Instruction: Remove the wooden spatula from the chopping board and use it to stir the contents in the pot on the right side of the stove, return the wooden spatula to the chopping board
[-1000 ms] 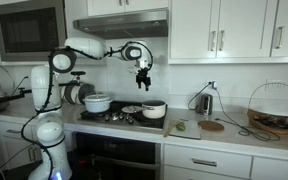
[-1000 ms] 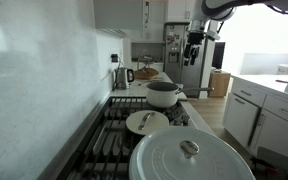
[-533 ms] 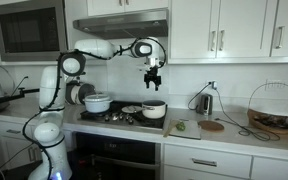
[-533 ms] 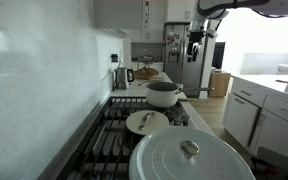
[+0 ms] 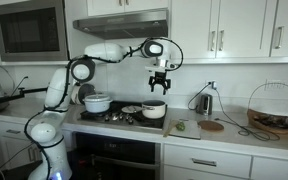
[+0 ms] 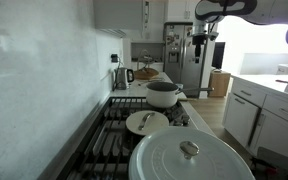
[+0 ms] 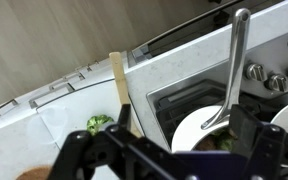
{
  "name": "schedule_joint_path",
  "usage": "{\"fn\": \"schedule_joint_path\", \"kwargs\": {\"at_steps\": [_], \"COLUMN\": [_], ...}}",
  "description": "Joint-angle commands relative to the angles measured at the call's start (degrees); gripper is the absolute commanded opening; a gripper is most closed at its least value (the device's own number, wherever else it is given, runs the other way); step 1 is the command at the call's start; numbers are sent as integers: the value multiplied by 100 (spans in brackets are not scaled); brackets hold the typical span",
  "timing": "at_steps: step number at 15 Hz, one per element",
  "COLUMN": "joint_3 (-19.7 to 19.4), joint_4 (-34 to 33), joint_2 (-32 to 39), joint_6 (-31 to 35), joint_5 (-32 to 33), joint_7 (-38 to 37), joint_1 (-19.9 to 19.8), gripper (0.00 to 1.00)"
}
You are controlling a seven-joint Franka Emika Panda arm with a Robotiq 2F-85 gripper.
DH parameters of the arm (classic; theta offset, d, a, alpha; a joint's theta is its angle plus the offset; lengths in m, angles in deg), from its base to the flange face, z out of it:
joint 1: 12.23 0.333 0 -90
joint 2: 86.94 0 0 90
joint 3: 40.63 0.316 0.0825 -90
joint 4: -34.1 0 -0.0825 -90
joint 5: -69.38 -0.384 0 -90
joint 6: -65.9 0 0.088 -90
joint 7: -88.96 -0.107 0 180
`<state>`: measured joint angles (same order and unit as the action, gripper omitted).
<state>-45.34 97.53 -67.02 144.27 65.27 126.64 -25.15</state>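
1. The black two-fingered gripper (image 5: 162,89) has been carried sideways over the last second. It has gone from above the middle of the black cooktop with dark grates (image 6: 112,140) to a spot high over the small, squat white pot with a dark rim (image 5: 154,109).
2. The jaws are seen spread wide with nothing between them, and no change in that spread is noticed across the second.
3. The slim, light-tan wooden spatula (image 7: 117,85) is found untouched. It lies on the pale, flat rectangular chopping board (image 7: 66,130) along the edge nearest the stove, with a small green item (image 7: 99,124) just beside its lower end.
4. In an exterior view the board (image 5: 182,127) is shown on the white countertop (image 5: 234,136) directly beside the stove, and the pot sits next to it.
5. A long silver saucepan handle (image 7: 234,60) is seen sticking out from the pot (it is not the tool asked for).
6. The shift is judged to be an approach toward the board, so the task is taken to be at its very start, with the spatula not yet gripped.
7. A further sideways move and a long descent are expected to be needed before the handle can be reached.
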Motion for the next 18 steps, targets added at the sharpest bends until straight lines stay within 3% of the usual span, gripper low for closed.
{"fn": "schedule_joint_path", "kwargs": {"at_steps": [1,5,12,18], "joint_3": [51,41,-22,-39], "joint_4": [-447,-193,224,1093], "joint_2": [326,340,247,50], "joint_6": [-33,469,1524,2430], "joint_5": [-256,-358,232,407], "joint_7": [564,842,1560,1522], "joint_1": [-194,-240,-130,-140], "gripper": [100,100,100,100]}}
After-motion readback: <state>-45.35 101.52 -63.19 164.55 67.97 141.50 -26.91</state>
